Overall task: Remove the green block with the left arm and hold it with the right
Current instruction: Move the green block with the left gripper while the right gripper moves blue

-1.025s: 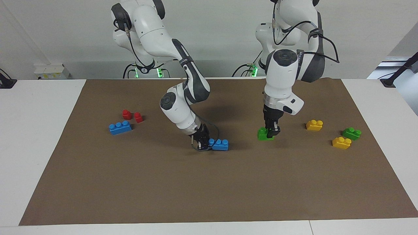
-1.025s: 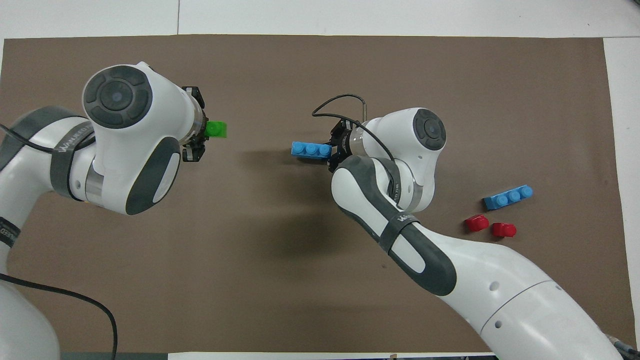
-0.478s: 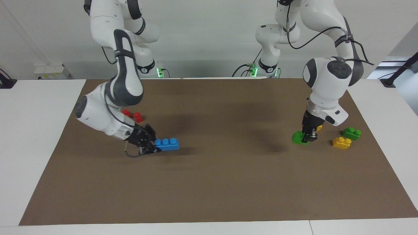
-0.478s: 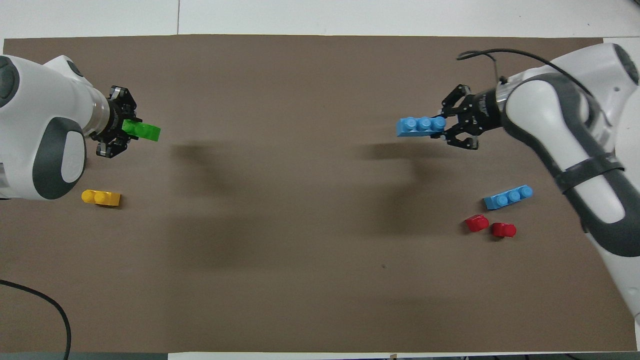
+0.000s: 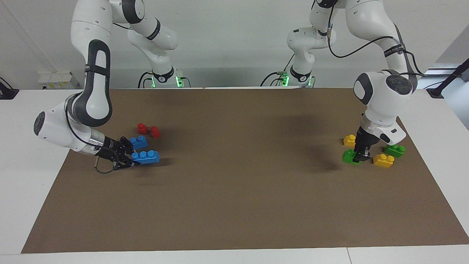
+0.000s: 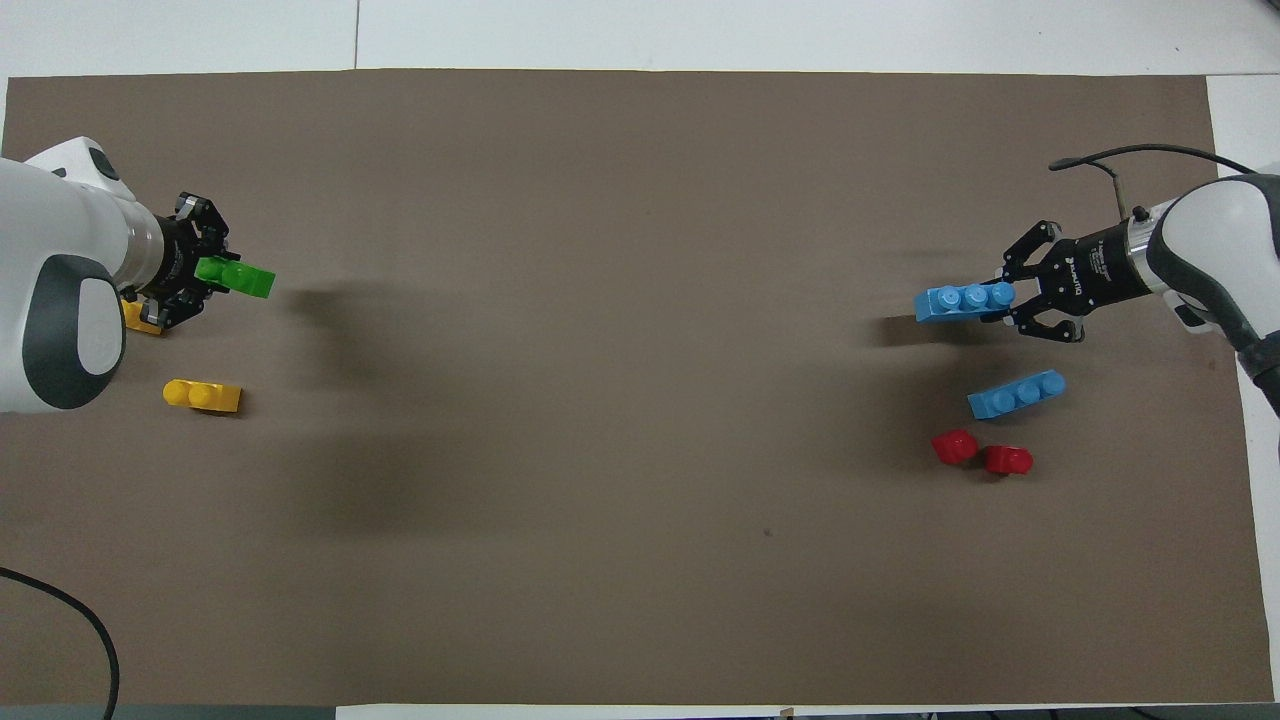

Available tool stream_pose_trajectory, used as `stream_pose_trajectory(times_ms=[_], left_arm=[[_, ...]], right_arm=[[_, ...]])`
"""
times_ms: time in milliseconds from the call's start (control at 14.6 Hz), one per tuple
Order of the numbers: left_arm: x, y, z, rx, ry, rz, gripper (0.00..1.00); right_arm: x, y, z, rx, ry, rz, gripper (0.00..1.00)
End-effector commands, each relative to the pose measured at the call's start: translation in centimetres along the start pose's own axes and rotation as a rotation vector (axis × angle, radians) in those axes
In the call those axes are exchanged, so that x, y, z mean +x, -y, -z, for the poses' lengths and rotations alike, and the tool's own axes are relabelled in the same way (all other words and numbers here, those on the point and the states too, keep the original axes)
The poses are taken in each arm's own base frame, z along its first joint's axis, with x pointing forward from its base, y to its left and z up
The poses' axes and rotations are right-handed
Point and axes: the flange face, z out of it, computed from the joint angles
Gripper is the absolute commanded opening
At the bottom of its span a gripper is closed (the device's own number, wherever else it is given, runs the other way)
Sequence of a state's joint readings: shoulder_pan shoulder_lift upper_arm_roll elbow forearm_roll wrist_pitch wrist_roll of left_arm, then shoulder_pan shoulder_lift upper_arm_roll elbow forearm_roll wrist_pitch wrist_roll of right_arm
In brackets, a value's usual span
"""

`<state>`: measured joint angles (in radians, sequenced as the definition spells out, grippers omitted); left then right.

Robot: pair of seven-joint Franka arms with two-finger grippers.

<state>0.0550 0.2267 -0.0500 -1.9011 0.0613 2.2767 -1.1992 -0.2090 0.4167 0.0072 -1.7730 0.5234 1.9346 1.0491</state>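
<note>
While the left pincer [image 5: 358, 156] is clenched on the small bright green plastic two-stud brick [image 5: 349, 156], low over the brown paper mat [image 5: 234, 205] at the left arm's end of the counter, that brick looks light, rigid and smooth, best gripped across its flat sides. Yellow two-stud bricks [image 5: 383, 160] and a darker green brick [image 5: 394, 150] crowd just beside it. Well apart from it, the right pincer [image 5: 126, 160] grips a blue three-stud brick [image 5: 146, 157], with another blue brick [image 5: 138, 142] and two red pieces [image 5: 148, 129] close by.

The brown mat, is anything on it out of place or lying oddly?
Nothing stands out. Loose plastic bricks sit studs-up on the brown mat; the left gripper holds a bright green two-stud brick, the right gripper a blue three-stud brick.
</note>
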Motion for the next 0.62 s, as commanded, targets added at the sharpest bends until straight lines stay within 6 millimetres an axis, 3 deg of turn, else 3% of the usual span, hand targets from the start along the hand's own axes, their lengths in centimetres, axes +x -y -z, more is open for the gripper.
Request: stream_pose_trajectory(times_ms=[0,547], left_arm=[[0.8,0.5,-2.5,-0.024,0.004,-0.007,0.0],[2.2,0.7,-6.2,-0.026,0.004,0.014,0.0]], right_arm=[[0.3,-0.1,-1.6,0.011,-0.025,0.023,0.0],[-0.8,0.8,-4.3,0.053,-0.062,0.03,0.0]])
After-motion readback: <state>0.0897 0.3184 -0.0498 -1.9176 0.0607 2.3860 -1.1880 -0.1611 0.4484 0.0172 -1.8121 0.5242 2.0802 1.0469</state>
